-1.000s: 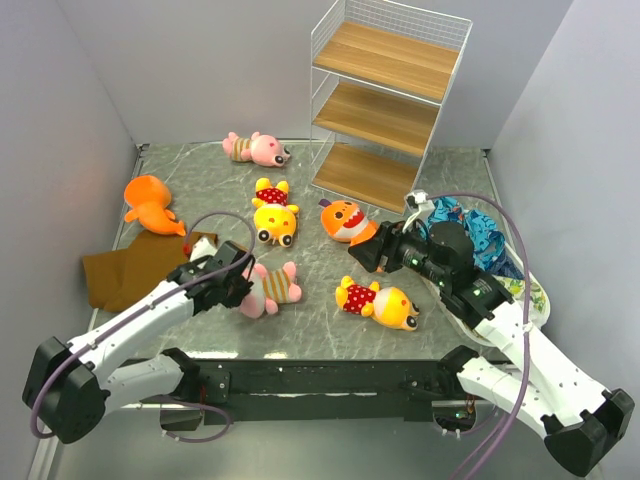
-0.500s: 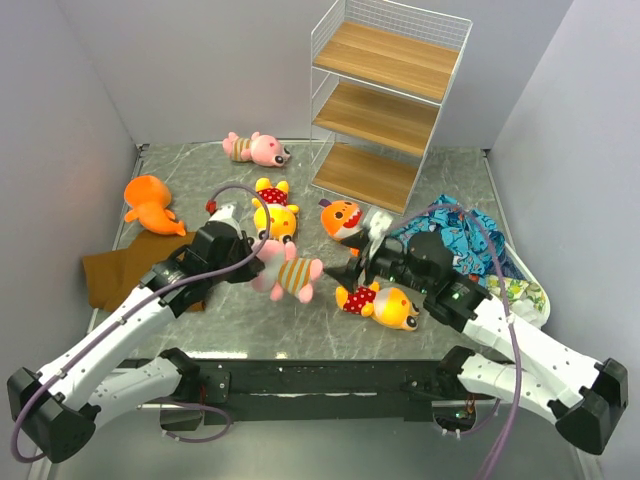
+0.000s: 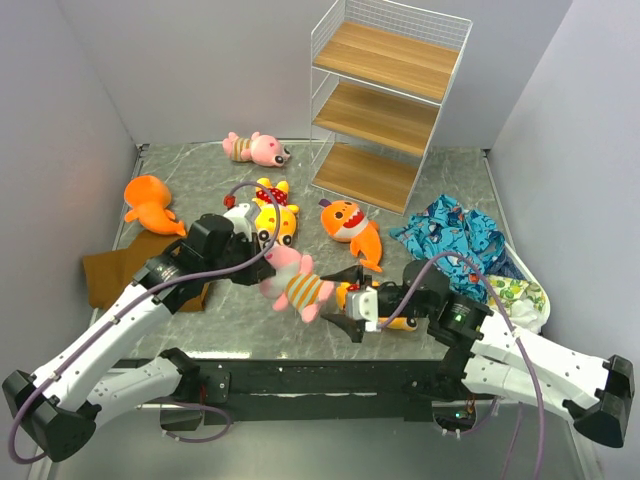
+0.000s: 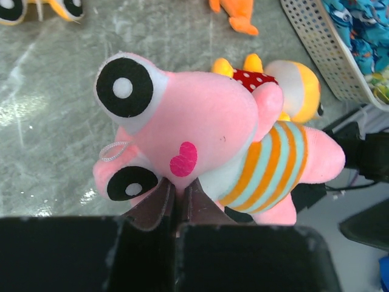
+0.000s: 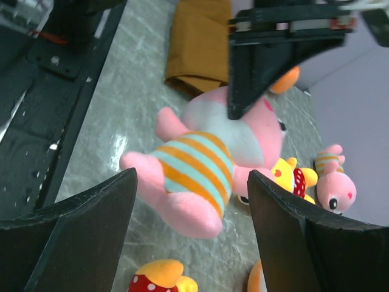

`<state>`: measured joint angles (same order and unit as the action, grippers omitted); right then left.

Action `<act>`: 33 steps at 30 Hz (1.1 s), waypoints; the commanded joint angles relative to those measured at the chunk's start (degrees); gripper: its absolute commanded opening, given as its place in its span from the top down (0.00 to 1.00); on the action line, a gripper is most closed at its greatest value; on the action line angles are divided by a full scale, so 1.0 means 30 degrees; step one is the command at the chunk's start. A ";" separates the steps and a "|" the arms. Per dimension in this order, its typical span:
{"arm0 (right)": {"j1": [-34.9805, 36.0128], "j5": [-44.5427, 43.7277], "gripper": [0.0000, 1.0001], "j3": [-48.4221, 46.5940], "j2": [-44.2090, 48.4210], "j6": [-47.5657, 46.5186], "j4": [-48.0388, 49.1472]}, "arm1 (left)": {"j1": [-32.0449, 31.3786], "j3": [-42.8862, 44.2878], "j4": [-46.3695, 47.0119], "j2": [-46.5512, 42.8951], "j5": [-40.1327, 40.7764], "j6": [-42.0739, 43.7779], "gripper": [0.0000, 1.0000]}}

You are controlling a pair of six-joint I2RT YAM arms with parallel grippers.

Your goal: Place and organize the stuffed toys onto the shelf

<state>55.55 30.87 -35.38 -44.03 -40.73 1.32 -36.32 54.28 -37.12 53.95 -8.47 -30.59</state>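
One pink striped toy (image 3: 297, 285), lifted off the tabletop (image 3: 185, 170) a second ago, hangs pinched in your left end effector (image 4: 178, 196), your right end effector (image 3: 343, 298) gaping beside it, the shelf (image 3: 380, 118) well apart.

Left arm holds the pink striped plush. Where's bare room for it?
All three wooden boards of the white wire shelf are bare. Bare grey table: the back-right corner between shelf and blue patterned cloth, and back-left between the far pink plush and the left orange fish plush. Centre is crowded with toys.
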 commanded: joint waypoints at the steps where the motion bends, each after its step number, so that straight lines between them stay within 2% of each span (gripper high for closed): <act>1: 0.0935 -0.1349 0.21 -0.0893 -0.0410 -0.2447 -0.1464 | 0.0005 0.1036 -0.0047 -0.0143 -0.1512 0.0762 0.99; 7: 0.2896 -0.3924 0.26 -0.1274 -0.0879 -0.3414 -0.2286 | 0.0005 0.1591 -0.0486 0.0032 -0.2392 0.1143 0.99; 9: 0.3773 -0.4722 0.32 -0.1391 -0.1316 -0.4348 -0.2840 | 0.0005 0.1798 -0.0691 0.0150 -0.2537 0.1231 0.99; 13: 0.4715 -0.6918 0.34 -0.0983 -0.1904 -0.4850 -0.2377 | -0.0024 0.2295 -0.0721 0.0208 -0.3414 0.1319 0.99; 15: 0.4833 -0.7359 0.37 -0.0807 -0.2050 -0.5055 -0.1559 | 0.0005 0.2471 -0.0895 0.0413 -0.3651 0.1377 0.99; 17: 0.4979 -0.7828 0.48 -0.0719 -0.2168 -0.5201 -0.0681 | 0.0005 0.2823 -0.1102 0.0676 -0.4118 0.1465 0.99; 20: 0.5213 -0.9261 0.52 -0.0455 -0.2665 -0.5902 0.0052 | 0.0005 0.2824 -0.0723 0.0619 -0.5024 0.1583 0.99; 22: 0.5389 -1.0172 0.51 -0.0367 -0.2842 -0.6226 0.0262 | -0.0024 0.2765 -0.0429 0.0793 -0.5203 0.1641 0.99; 25: 0.5536 -1.0262 0.33 -0.0133 -0.2756 -0.6521 0.0380 | 0.0005 0.3116 -0.0777 0.1465 -0.5642 0.1904 0.99; 26: 0.5623 -1.0262 0.23 -0.0016 -0.2523 -0.6579 0.0380 | -0.0024 0.3262 -0.0896 0.1613 -0.5615 0.1992 0.99; 33: 0.6121 -1.2020 0.25 -0.0043 -0.2169 -0.6961 -0.0294 | 0.0005 0.4755 -0.2448 0.2522 -0.5176 0.2724 0.99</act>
<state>73.23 0.01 -35.18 -51.90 -59.90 -1.98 -35.94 64.12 -41.89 61.28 -20.56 -24.16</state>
